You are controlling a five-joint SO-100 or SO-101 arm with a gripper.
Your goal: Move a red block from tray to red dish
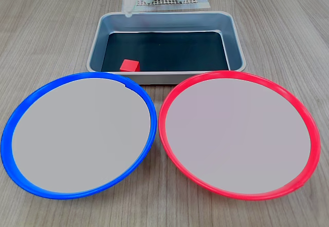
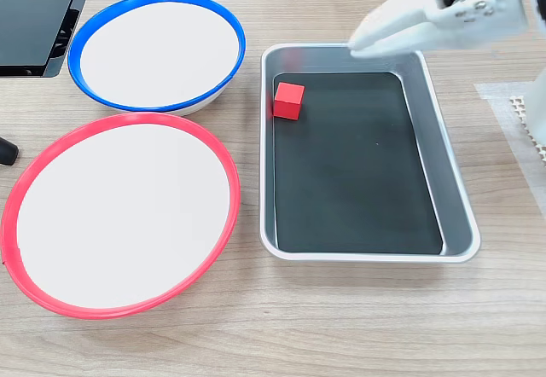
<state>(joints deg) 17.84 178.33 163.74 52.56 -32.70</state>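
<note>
Behind tray (image 1: 164, 75) wall, red block (image 1: 129, 65) partly hidden.

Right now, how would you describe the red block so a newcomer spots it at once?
Find the grey tray with the black floor, behind the two round dishes. The block sits in its near-left corner in this fixed view, close to the blue dish. It is a small bright red cube, alone in the tray.
</note>
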